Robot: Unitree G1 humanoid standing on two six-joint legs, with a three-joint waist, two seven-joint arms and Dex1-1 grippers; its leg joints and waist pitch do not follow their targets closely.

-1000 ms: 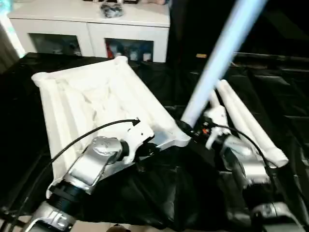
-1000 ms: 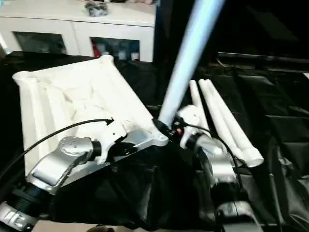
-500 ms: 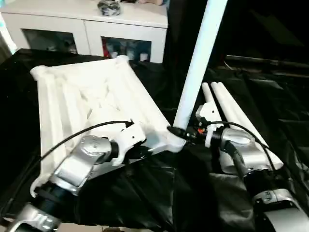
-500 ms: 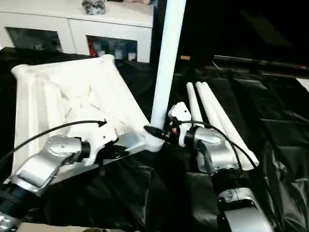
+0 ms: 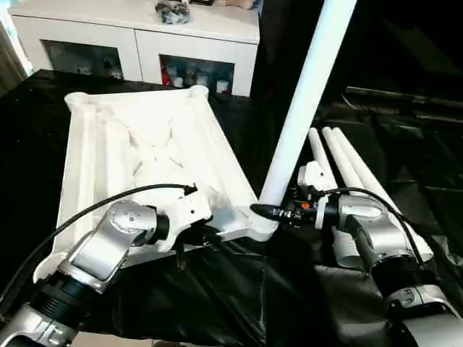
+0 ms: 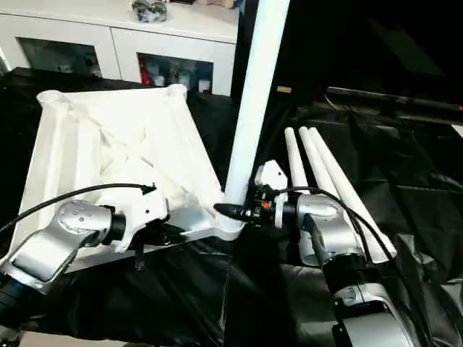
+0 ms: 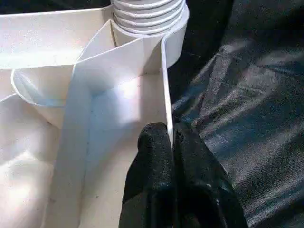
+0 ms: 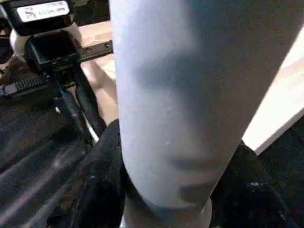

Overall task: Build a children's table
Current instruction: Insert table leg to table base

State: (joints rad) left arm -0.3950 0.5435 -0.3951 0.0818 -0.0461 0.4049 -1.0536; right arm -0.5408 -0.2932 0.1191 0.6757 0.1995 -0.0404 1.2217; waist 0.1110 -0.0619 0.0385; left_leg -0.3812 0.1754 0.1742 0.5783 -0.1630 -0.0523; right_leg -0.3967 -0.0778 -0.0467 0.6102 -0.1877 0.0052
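The white tabletop (image 5: 145, 152) lies upside down on black cloth, its X-ribbed underside facing up. My left gripper (image 7: 172, 132) is shut on the thin wall of its near edge, close to the near right corner socket (image 5: 262, 228). One white tube leg (image 5: 304, 108) rises from that socket, leaning slightly to the right, and its ribbed end (image 7: 149, 19) sits in the socket. My right gripper (image 5: 269, 212) is shut around this leg just above the socket, and a black finger (image 8: 102, 161) wraps its side. Three more legs (image 5: 347, 166) lie side by side to the right.
A white glass-door cabinet (image 5: 145, 43) stands behind the table, with small objects on top. Black crumpled sheeting (image 5: 217, 296) covers the work surface in front and to the right. A black cable (image 5: 108, 206) loops over my left forearm.
The leg in my right gripper has swung from a strong lean to the right to a nearly upright stand in the corner socket. The head view has shifted. My left gripper keeps its hold.
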